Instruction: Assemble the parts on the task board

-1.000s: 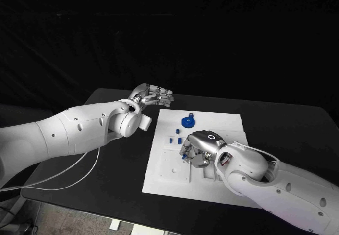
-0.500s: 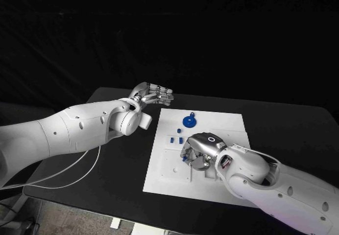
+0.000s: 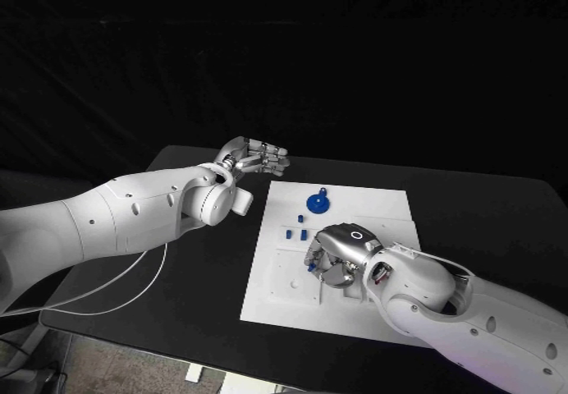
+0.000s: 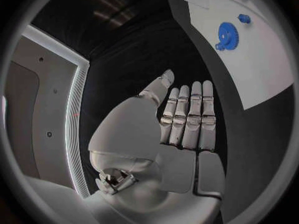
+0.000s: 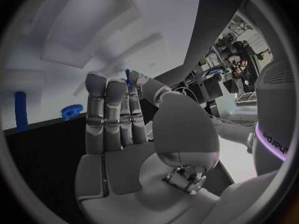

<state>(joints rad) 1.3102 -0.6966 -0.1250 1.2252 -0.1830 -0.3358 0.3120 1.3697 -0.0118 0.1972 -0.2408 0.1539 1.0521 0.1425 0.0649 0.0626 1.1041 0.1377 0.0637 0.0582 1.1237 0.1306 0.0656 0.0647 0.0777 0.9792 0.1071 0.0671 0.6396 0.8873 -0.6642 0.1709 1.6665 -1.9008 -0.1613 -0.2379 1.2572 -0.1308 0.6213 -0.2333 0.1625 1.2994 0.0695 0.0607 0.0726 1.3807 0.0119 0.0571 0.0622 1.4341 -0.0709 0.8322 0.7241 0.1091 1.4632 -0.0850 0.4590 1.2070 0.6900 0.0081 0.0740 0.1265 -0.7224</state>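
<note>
Your black desk (image 3: 474,213) carries the white task board (image 3: 367,205) in its middle. Your left hand (image 3: 254,158) hangs over the desk just off the board's far left corner; in the left wrist view its fingers (image 4: 190,117) lie straight and side by side, holding nothing. Your right hand (image 3: 337,254) is above the middle of the board, fingers curled under. In the right wrist view a small blue part (image 5: 128,77) sits pinched at the fingertips (image 5: 115,92). A round blue gear (image 3: 316,203) lies flat on the far half of the board, apart from both hands. Small blue pegs (image 3: 292,233) stand near the board's left edge, just beside your right hand. One more tiny blue peg (image 3: 296,218) sits between the gear and those pegs.
</note>
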